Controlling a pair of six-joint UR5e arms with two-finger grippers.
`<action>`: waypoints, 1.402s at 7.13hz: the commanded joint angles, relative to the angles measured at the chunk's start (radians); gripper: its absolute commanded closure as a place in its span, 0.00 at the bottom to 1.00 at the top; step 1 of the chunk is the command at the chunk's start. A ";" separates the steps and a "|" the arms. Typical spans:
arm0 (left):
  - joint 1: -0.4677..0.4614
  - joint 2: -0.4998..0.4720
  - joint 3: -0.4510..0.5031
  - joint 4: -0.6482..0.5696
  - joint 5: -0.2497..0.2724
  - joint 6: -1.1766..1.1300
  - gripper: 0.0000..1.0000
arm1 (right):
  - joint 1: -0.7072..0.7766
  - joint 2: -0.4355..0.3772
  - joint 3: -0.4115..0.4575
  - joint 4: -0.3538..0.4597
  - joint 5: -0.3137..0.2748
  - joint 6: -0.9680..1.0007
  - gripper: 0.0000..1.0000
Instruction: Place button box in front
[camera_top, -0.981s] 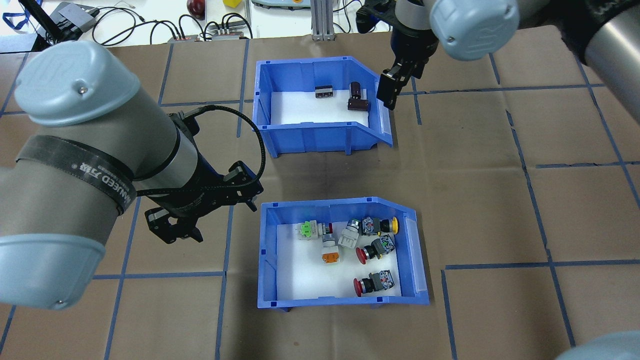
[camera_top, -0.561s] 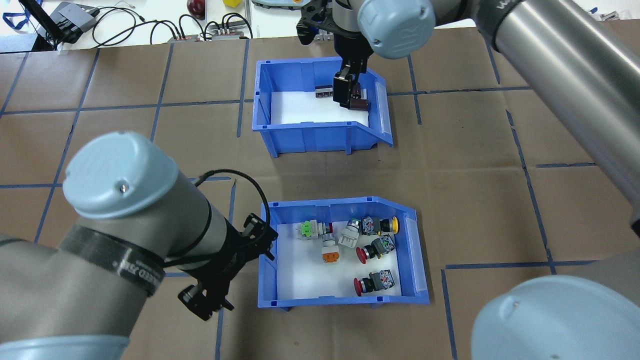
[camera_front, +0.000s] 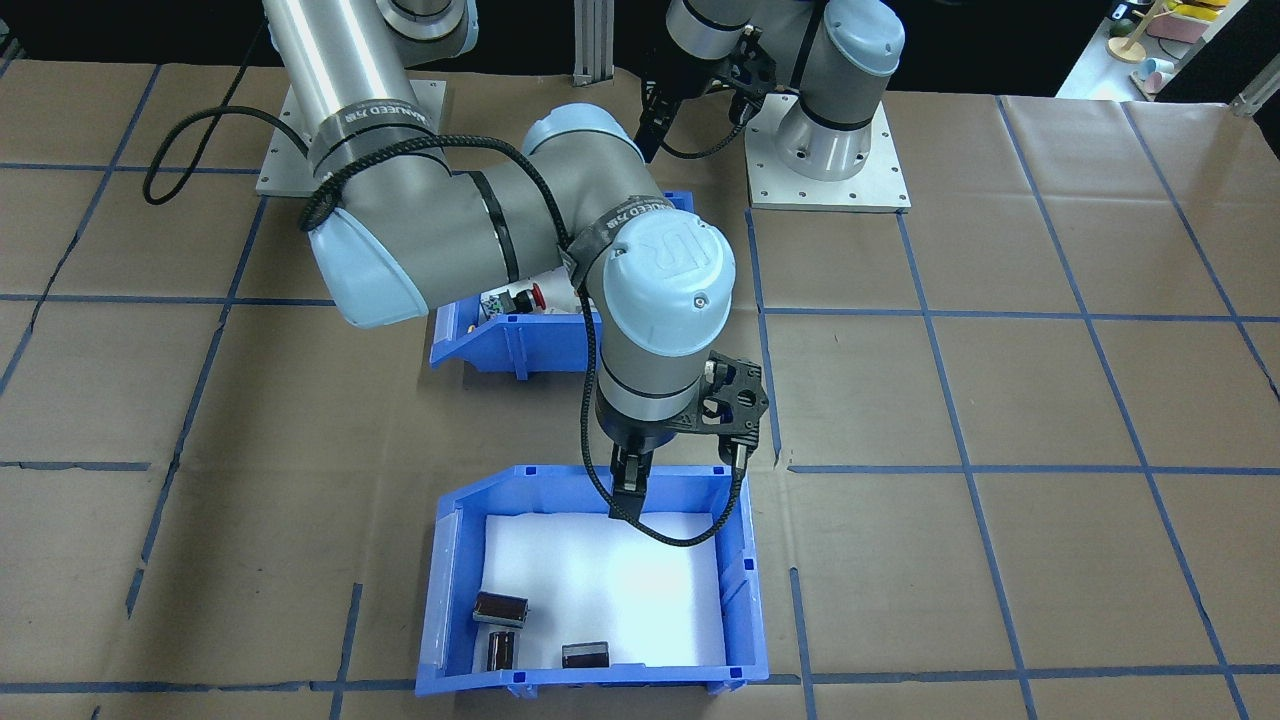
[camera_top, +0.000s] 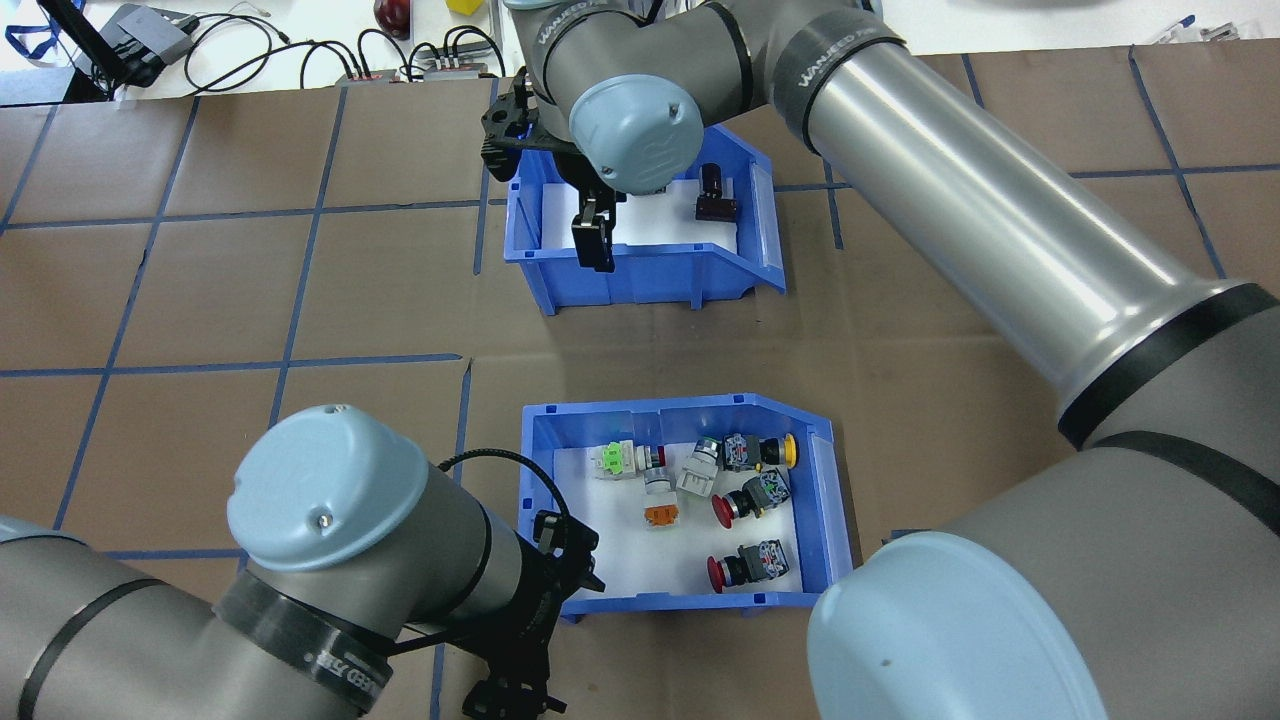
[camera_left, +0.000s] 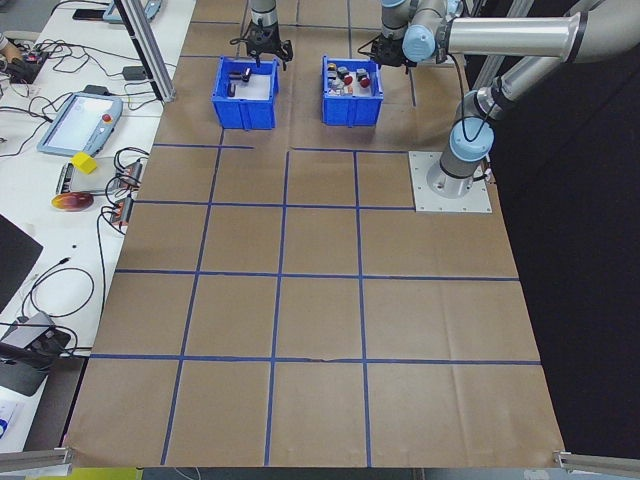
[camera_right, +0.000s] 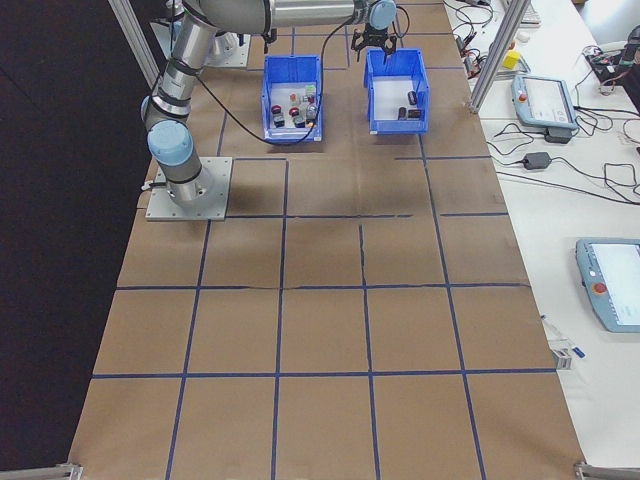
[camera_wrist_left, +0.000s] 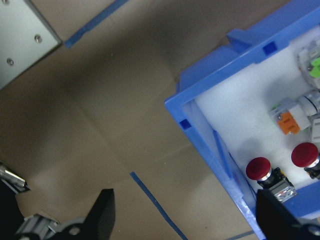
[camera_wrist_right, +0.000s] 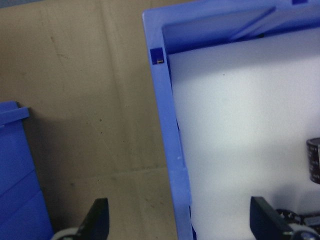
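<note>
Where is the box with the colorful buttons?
In the overhead view, the button box sits low and center, nearer the robot than the other blue bin, with the left gripper by its corner.

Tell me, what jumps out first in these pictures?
Two blue bins on the brown table. The button box nearest the robot holds bright red, yellow and green switches; the far bin holds a few dark blocks. The right gripper hangs over the far bin's near wall.

Open table (camera_top: 900, 330) between my two bins; free passage there. My right jaws straddle the near wall of the far bin (camera_top: 650, 270), open. Button box (camera_top: 690, 600) near wall just beside my left jaws, open. Right arm (camera_top: 1000, 230) spans overhead.
</note>
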 joint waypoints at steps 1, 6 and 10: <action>-0.044 -0.108 -0.049 0.222 0.011 -0.241 0.01 | 0.013 0.045 0.018 -0.048 -0.005 -0.021 0.00; -0.053 -0.201 -0.049 0.341 0.061 -0.236 0.01 | 0.012 0.046 0.056 -0.053 -0.075 -0.028 0.81; -0.093 -0.239 -0.049 0.342 0.055 -0.248 0.32 | -0.011 0.009 -0.005 -0.051 -0.115 -0.051 0.96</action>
